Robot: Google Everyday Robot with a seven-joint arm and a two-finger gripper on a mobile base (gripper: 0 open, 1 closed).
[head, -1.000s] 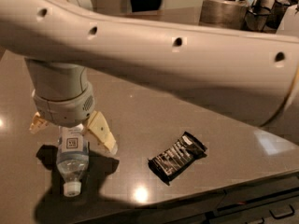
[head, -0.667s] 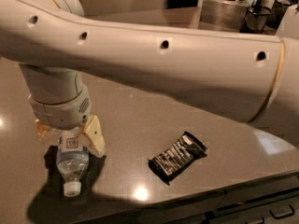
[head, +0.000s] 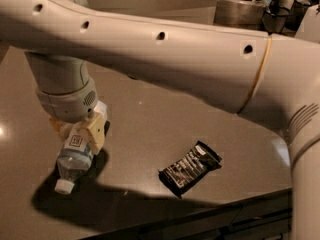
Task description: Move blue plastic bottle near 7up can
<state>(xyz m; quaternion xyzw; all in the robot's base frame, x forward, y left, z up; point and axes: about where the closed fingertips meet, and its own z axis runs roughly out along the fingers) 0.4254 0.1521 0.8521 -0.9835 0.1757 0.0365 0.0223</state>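
Observation:
The blue plastic bottle (head: 74, 160) is a clear bottle with a pale label and a white cap (head: 64, 186). It lies tilted, cap down and toward the front left, on the dark table (head: 150, 119), and casts a shadow below. My gripper (head: 76, 140) is at the left of the view under the wide white arm (head: 165, 49). It is shut on the bottle's upper body, with one tan finger (head: 95, 134) on its right side. The 7up can is out of view.
A black snack wrapper (head: 190, 168) lies on the table right of the bottle, near the front edge (head: 210, 209). Metal containers (head: 245, 4) stand at the back right. My arm covers much of the table's far side.
The gripper has closed on the bottle. The bottle has shifted slightly and now tilts. The arm has shifted slightly.

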